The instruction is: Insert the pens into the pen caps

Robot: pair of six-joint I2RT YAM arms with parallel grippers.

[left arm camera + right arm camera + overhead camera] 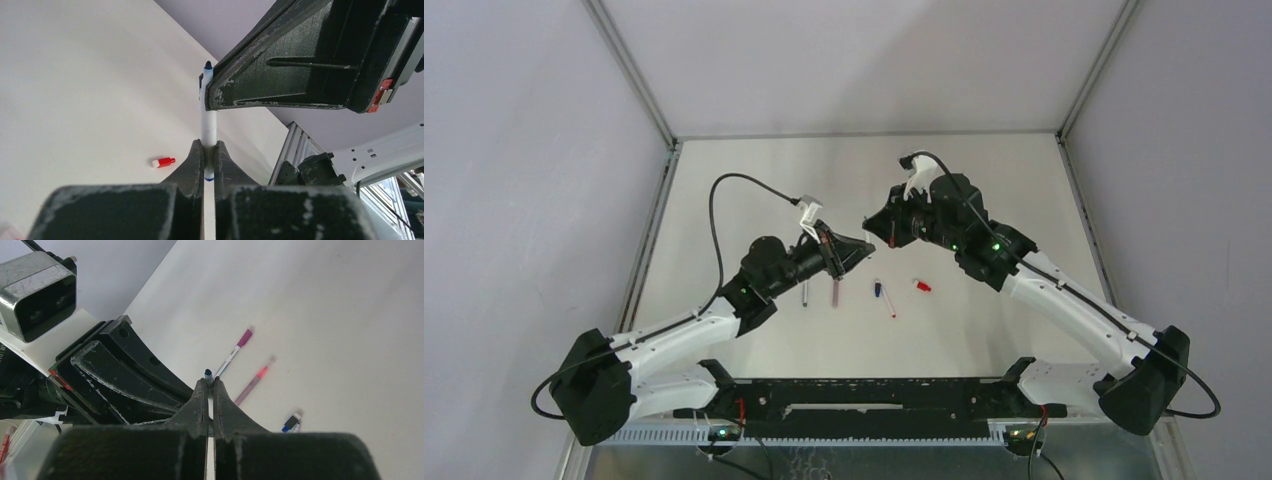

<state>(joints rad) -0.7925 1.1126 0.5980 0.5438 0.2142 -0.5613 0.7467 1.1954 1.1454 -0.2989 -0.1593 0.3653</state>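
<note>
a slim white plastic pen with a blue tip [208, 127] is held up off the pale flat tabletop [984, 190], over its middle, where the two arms meet. the black left fingers [192, 165] are clamped on its barrel near the end with a blue ring. the black right fingers [197, 405] are pressed shut on the same pen nearer the bare tip, which pokes out just past them.

counted: four pens, one held and three lying on the tabletop. these are a white pen with a magenta end [235, 352], a pinkish-red pen [254, 381] just beside it, and a thin pale pen with a reddish end [889, 306]. there are two loose caps. a small blue plastic cap [879, 289] lies at that thin pen's far end; whether they touch i cannot tell. a short red cap with a white end [163, 162] lies apart to the right.
</note>
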